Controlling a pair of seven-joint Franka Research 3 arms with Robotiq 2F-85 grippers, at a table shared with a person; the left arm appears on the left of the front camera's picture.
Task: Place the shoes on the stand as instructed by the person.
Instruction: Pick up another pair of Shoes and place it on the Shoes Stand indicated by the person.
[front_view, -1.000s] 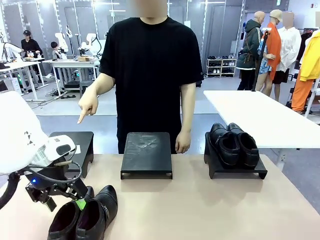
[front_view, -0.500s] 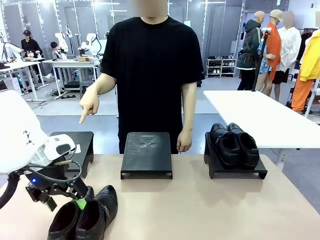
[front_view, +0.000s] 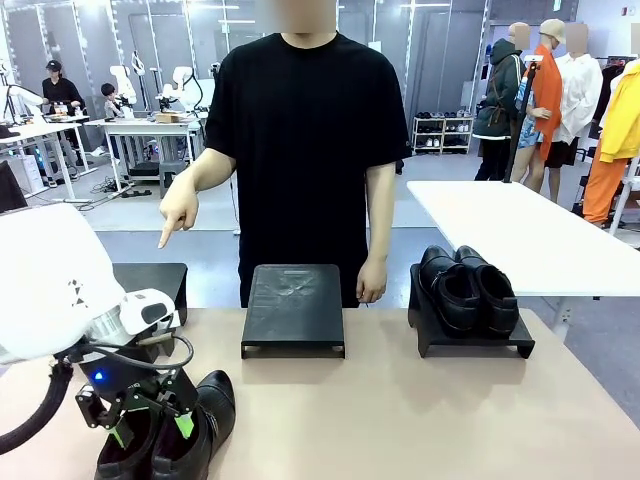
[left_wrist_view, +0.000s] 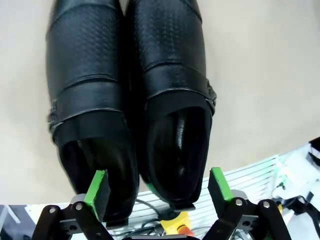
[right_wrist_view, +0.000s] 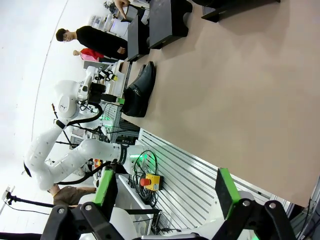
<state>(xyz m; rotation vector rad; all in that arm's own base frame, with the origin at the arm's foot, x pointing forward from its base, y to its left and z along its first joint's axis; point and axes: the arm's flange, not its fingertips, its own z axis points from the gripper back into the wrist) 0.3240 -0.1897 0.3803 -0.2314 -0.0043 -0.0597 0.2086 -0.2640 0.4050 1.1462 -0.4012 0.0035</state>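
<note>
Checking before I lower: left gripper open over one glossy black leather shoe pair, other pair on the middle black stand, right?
No: front view shows the other glossy black leather shoe pair on the right black stand, not the middle. Rest holds.

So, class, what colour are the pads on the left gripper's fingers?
Green; the pads show best in the left wrist view.

The tan tabletop (front_view: 420, 420) stretched out in front of me, and past its far right corner stood a white table (front_view: 520, 230). Deeper in the room I saw a low shoe rack (front_view: 443, 133), a mannequin in an orange garment (front_view: 547, 95) beside one in a dark green jacket (front_view: 498, 100), and at the far left a seated person in a black cap (front_view: 60, 92) near a cluttered workbench (front_view: 150, 127). Below my edge of the table, a red emergency-stop button (right_wrist_view: 145, 181) sat on a yellow box among the aluminium frame rails (right_wrist_view: 190, 187).
</note>
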